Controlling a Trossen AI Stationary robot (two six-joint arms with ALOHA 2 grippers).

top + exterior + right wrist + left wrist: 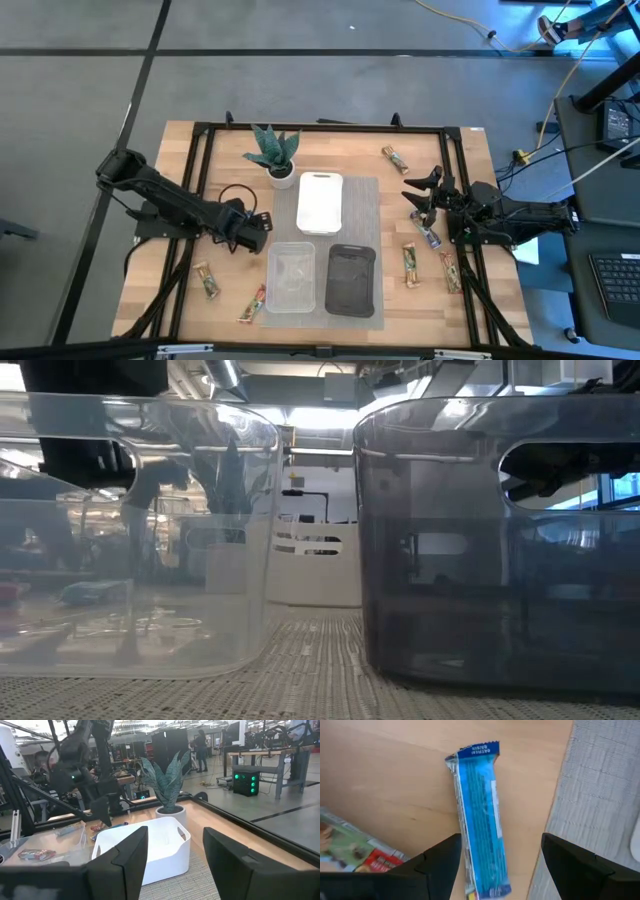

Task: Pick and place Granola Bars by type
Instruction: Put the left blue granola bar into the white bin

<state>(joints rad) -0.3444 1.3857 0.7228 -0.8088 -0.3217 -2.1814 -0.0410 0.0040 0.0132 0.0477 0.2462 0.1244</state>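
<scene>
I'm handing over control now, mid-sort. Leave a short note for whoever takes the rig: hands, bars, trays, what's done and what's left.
Left hand: open, poised over a blue bar on the wood beside the grey mat; not gripped yet.
Right hand: open, held over the table's right side, carrying nothing.
White tray, clear tray, black tray: no bars visible inside any.
Other bars lie loose on both sides of the table, such as one near the far right corner.
Done: nothing sorted. Left: every bar.

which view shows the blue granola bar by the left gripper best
The left wrist view: the blue granola bar fills the frame, lying on wood between the open left gripper fingers. The high view hides it under the arm; the other views don't clearly show it.
</scene>
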